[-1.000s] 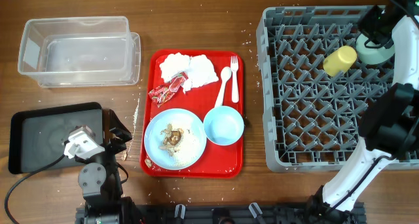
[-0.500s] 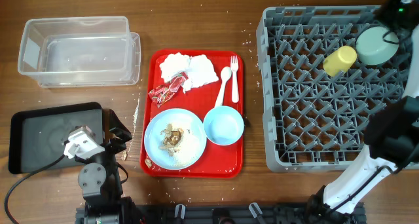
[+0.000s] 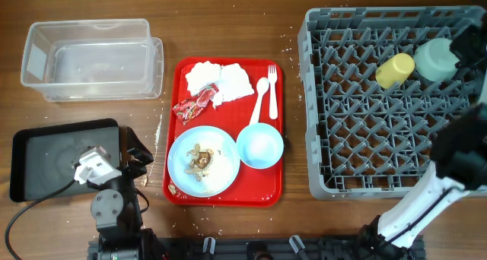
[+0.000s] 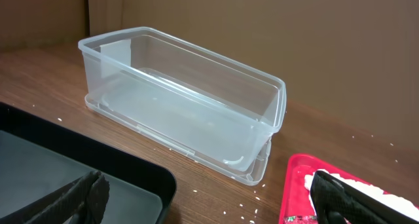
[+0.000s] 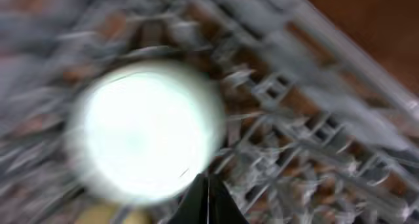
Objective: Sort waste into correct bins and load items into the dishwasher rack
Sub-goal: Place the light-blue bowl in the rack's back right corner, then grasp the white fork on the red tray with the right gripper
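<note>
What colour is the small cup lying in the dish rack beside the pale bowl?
Yellow. The cup shows best in the overhead view; the right wrist view is too blurred.

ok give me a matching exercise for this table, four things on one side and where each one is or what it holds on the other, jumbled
1 yellow cup
2 light blue plate
3 clear tub
4 red wrapper

a holds rice and brown scraps
b lying in the grey rack
c on its clear lid on the table
d on the red tray, against the napkins

Pairs: 1-b, 2-a, 3-c, 4-d
</note>
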Tool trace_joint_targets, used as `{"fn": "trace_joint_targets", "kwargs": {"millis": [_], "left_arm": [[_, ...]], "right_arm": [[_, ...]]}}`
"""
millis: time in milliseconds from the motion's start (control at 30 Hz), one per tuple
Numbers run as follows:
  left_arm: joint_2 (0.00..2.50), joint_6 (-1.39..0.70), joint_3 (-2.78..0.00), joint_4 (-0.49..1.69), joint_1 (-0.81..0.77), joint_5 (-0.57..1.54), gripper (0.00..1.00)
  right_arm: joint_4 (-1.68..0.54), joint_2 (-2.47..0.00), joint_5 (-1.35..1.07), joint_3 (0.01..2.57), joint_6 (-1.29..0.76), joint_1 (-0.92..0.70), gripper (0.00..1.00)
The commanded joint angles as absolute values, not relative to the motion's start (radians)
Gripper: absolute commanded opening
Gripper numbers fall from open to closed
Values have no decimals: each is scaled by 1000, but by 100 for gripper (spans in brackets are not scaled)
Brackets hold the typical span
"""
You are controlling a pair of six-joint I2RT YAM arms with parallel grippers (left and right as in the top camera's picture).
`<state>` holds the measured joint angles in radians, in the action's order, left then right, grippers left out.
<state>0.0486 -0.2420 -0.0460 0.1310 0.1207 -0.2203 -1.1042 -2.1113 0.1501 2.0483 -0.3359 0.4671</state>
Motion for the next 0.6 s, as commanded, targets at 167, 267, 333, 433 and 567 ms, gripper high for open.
{"fn": "trace_joint_targets", "kwargs": {"millis": [167,267,333,433,567], "left_arm": [[46,-241,-63,107,128,-236,100],[46,-239,-63,79,128,-107,100],[46,-239,-63,83,128,-72,100],[46,-239,-63,88,128,-98,100],[46,-239,-63,109,128,-111,100]], "right_arm": [[-1275,-1868,-349,1997,-108,-116,88],[-1154,-2006,-74,1961,-264,-358,85],[-1149,-2106,77,1961,-376,-434,78],[-1160,-2223,46,1955,-383,-446,56],[-1160,-2308,-1,1954,-383,-446,44]]}}
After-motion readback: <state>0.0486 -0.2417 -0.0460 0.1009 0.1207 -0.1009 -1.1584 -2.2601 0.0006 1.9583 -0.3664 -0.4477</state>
